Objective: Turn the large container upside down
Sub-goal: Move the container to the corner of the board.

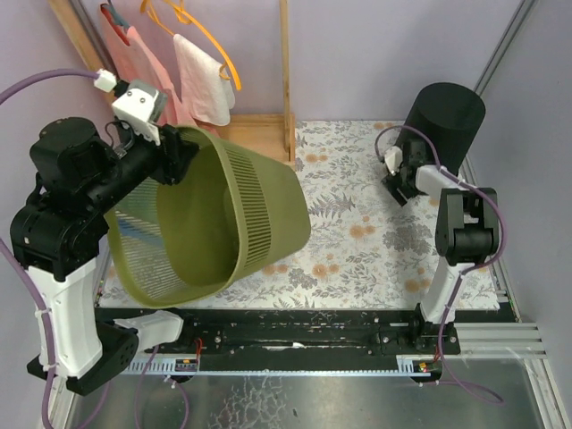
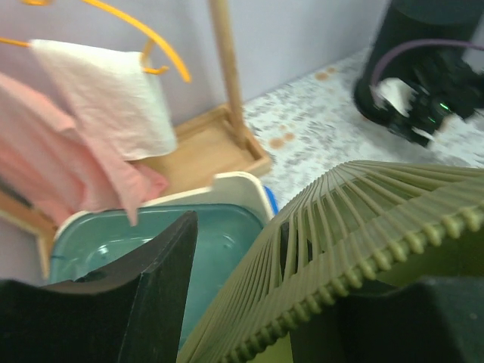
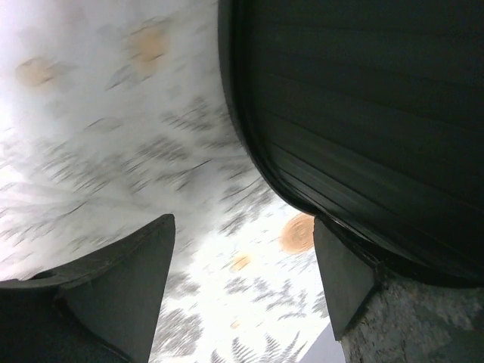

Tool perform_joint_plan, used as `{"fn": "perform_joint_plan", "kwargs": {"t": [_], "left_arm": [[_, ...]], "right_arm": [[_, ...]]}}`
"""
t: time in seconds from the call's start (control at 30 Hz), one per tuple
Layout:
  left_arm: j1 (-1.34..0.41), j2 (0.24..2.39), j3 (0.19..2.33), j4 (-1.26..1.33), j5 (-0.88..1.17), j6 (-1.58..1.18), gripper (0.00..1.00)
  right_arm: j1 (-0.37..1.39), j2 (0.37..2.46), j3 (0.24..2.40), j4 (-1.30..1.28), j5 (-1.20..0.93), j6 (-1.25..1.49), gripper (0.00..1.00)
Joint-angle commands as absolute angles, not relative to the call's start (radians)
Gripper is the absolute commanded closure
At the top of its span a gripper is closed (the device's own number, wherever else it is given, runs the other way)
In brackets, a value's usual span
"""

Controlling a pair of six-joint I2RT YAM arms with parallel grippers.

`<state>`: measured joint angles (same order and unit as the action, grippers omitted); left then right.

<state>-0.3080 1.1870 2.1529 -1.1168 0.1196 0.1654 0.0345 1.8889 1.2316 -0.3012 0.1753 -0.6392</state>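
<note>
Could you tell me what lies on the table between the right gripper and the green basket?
Nothing: the top view shows only bare floral tablecloth between the right gripper and the green basket.

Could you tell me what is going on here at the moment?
The left tool grips the green basket by its rim and holds it tipped on its side over the table, mouth toward the left. It is not yet upside down. The right tool is open beside the black bin at the far right and holds nothing.
</note>
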Motion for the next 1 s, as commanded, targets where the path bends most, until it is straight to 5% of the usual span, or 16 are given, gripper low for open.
{"fn": "perform_joint_plan", "kwargs": {"t": [0.0, 0.43, 0.8, 0.97], "left_arm": [[-0.311, 1.221, 2.209, -1.105, 0.384, 0.131, 1.0], [-0.344, 1.418, 2.182, -1.001, 0.795, -0.078, 1.0], [-0.538, 1.649, 2.112, -0.877, 0.9, -0.172, 1.0], [-0.555, 1.749, 2.12, -0.774, 0.941, -0.229, 1.0]], "right_arm": [[-0.027, 1.993, 1.408, -0.276, 0.217, -0.666, 0.19], [-0.061, 2.087, 1.82, -0.29, 0.084, -0.444, 0.18], [-0.106, 1.564, 1.433, -0.454, -0.61, -0.306, 0.13], [-0.142, 1.378, 1.365, -0.581, -0.568, -0.392, 0.12]]}}
